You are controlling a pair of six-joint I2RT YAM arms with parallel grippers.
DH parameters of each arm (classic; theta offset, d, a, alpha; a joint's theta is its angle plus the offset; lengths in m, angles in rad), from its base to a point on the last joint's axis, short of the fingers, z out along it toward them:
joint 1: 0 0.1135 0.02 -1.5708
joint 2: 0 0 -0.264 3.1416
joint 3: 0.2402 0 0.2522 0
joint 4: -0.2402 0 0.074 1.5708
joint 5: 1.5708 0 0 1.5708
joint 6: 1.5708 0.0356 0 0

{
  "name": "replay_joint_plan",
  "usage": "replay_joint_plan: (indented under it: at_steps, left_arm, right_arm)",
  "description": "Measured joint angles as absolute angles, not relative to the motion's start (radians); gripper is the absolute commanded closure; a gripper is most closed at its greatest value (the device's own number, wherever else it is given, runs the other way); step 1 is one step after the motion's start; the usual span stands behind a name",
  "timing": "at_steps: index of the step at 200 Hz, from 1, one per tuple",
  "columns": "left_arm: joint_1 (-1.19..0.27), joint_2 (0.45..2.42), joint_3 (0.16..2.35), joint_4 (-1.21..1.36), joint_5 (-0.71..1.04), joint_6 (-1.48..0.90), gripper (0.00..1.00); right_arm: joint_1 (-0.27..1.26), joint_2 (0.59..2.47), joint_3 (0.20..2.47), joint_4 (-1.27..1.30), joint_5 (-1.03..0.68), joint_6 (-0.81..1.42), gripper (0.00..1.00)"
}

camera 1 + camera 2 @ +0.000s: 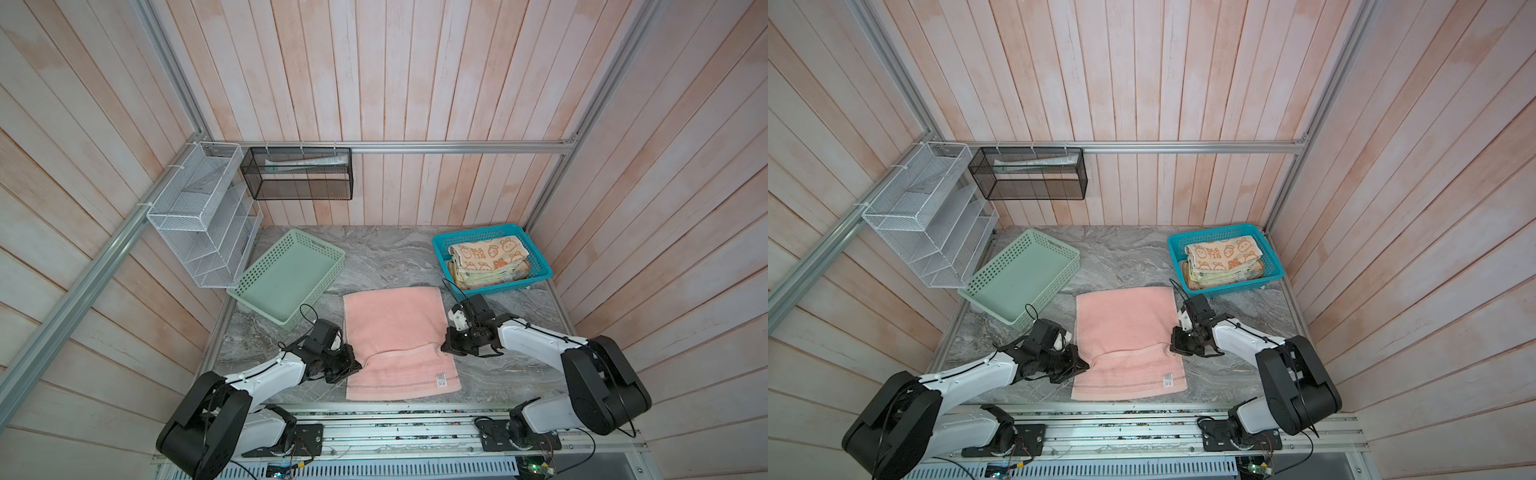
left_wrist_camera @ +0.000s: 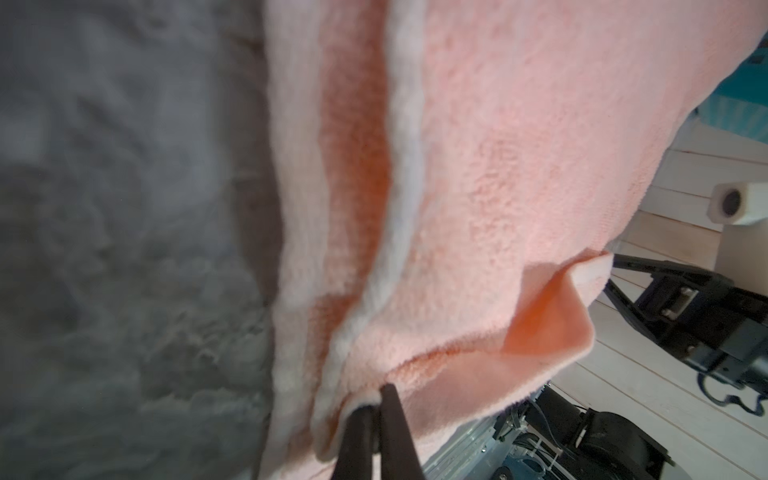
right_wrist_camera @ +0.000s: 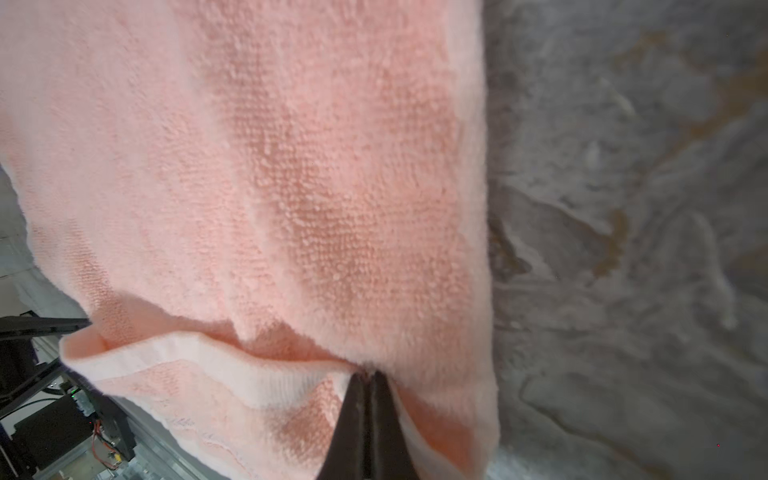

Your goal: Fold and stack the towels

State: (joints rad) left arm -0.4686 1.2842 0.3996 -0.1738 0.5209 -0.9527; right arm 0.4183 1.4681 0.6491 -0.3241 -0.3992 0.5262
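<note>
Pink towel point(image 1: 395, 332) point(image 1: 1125, 328) is on the marble table point(image 1: 395, 257), mid-front, between the two arms and clear of both baskets. It lies doubled. The top layer's free edge runs across between the grippers and sags in the middle. The bottom layer sticks out toward the front edge, with its stitched hem and small label showing.

Left gripper point(image 1: 358, 365) point(image 1: 1086, 366): jaws closed, pinching the left corner of the top layer. The left wrist view point(image 2: 376, 405) shows the pale hem caught between the tips.

Right gripper point(image 1: 444, 347) point(image 1: 1173, 348): jaws closed on the right corner of the same edge. In the right wrist view point(image 3: 368, 376) the tips meet with cloth point(image 3: 291, 187) bunched at them.

Teal basket point(image 1: 473, 230) point(image 1: 1208, 230) sits at far right and holds a folded stack. The bunny towel point(image 1: 488, 251) point(image 1: 1223, 253) is on top, with a pale yellow-green towel point(image 1: 486, 276) under it. Lower layers show only as edges.

Mint basket point(image 1: 262, 262) sits at far left.
</note>
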Motion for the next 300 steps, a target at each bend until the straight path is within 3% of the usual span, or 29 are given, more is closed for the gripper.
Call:
replay_joint_plan:
  at_steps: [46, 78, 142, 185, 230, 241, 251, 300]
  left_arm:
    - [-0.345, 1.455, 0.525, -0.137, 0.560, -0.850, 1.00]
    - [-0.285, 1.490, 0.648, -0.229, 0.513, -0.760, 1.00]
    - [-0.273, 1.232, 0.757, -0.435, 0.490, -0.677, 1.00]
    - [-0.273, 1.086, 0.636, -0.456, 0.501, -0.695, 1.00]
    - [-0.273, 1.079, 0.445, -0.451, 0.529, -0.731, 1.00]
    - [-0.273, 1.079, 0.426, -0.445, 0.536, -0.737, 0.91]
    - [-0.273, 1.077, 0.419, -0.450, 0.536, -0.741, 0.82]
    - [-0.273, 0.987, 0.440, -0.495, 0.505, -0.754, 0.75]
  right_arm:
    - [0.359, 1.630, 0.789, -0.257, -0.435, 0.475, 1.00]
    - [0.343, 1.673, 0.901, -0.336, -0.368, 0.426, 1.00]
    - [0.340, 1.431, 1.074, -0.559, -0.277, 0.368, 1.00]
    - [0.389, 1.269, 0.895, -0.578, -0.317, 0.424, 1.00]
    - [0.430, 1.330, 0.646, -0.524, -0.402, 0.502, 1.00]
    - [0.435, 1.335, 0.638, -0.523, -0.409, 0.511, 0.77]
    - [0.435, 1.332, 0.640, -0.524, -0.411, 0.516, 0.66]
    - [0.435, 1.231, 0.765, -0.610, -0.385, 0.516, 0.62]
